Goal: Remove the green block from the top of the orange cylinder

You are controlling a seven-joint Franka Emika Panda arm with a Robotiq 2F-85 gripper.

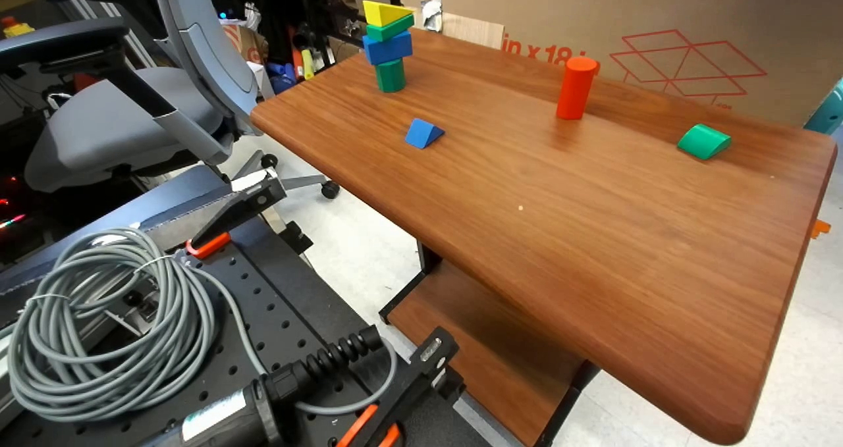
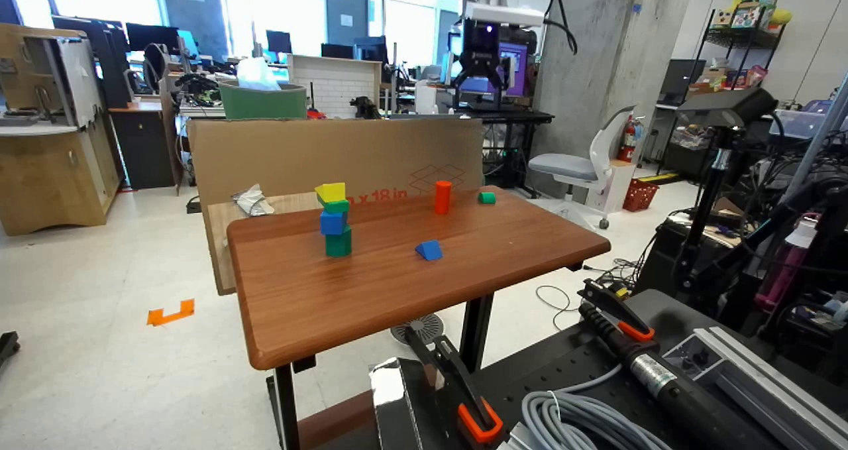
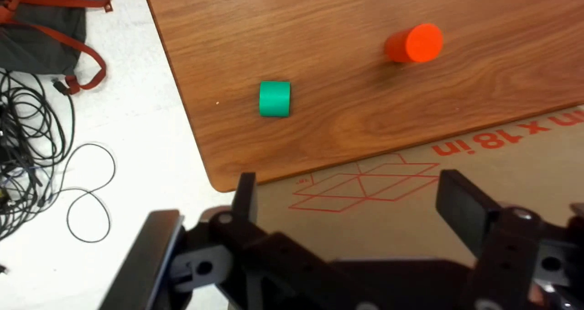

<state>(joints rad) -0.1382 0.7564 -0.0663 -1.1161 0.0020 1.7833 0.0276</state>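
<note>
The green block (image 1: 704,141) lies on the wooden table with a rounded upper side, apart from the orange cylinder. It also shows in an exterior view (image 2: 487,198) and, looking square from above, in the wrist view (image 3: 274,99). The orange cylinder (image 1: 575,90) stands upright with nothing on its top; it also shows in an exterior view (image 2: 442,198) and in the wrist view (image 3: 422,44). My gripper (image 3: 349,182) is open with nothing between its fingers. In an exterior view the gripper (image 2: 478,95) hangs high above the level of the table, away from both things.
A stack of blocks, with a blue block (image 1: 388,47) and a yellow one (image 1: 385,14) on top, stands near the table's end. A blue triangular block (image 1: 423,133) lies on the table (image 1: 593,236). A cardboard sheet (image 2: 298,152) stands along the table's long edge.
</note>
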